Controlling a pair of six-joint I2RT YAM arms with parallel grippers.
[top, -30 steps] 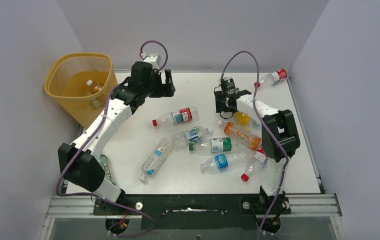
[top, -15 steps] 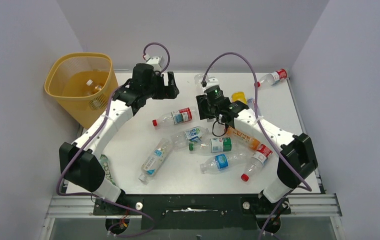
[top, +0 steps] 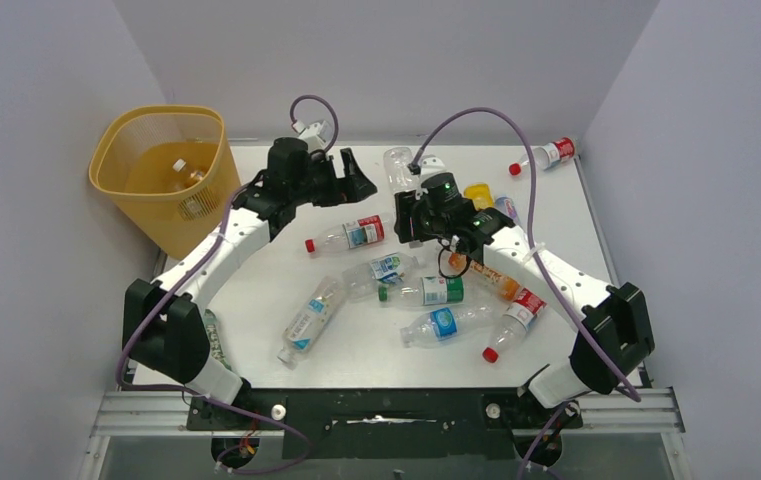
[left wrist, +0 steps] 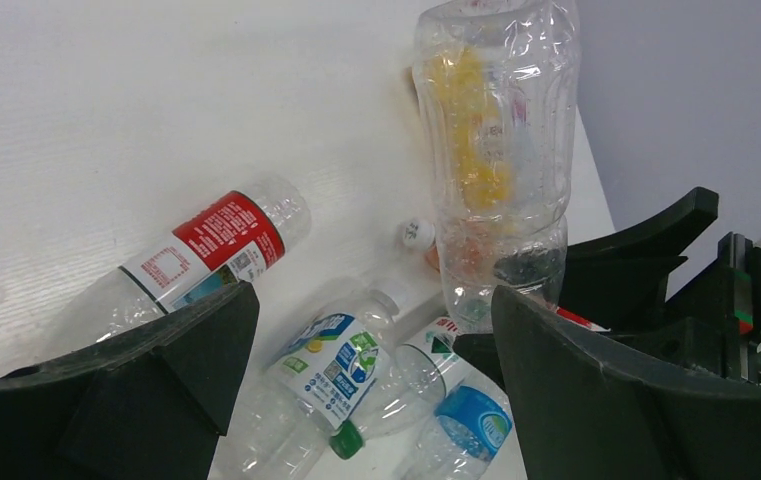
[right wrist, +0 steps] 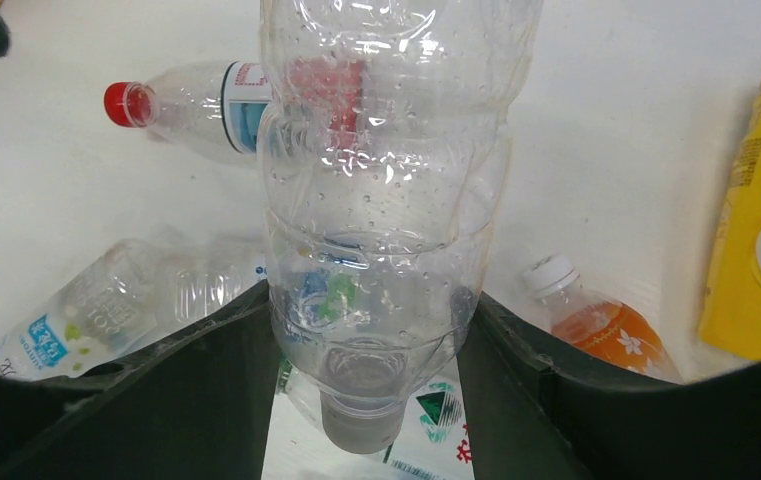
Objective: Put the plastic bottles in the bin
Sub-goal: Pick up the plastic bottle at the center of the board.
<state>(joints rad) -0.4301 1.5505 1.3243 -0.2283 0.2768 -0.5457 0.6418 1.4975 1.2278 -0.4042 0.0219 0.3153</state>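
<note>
Yellow bin (top: 161,175), seen from above; loose plastic bottles (top: 426,292) lie well right of the bin. Left wrist: left gripper (left wrist: 376,330) jaws apart, empty. Right wrist: right gripper (right wrist: 366,340) clamped on a clear bottle (right wrist: 376,200).

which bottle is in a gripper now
The clear unlabelled bottle, gripped near its neck by the right gripper; the others lie loose on the table or in the bin.
</note>
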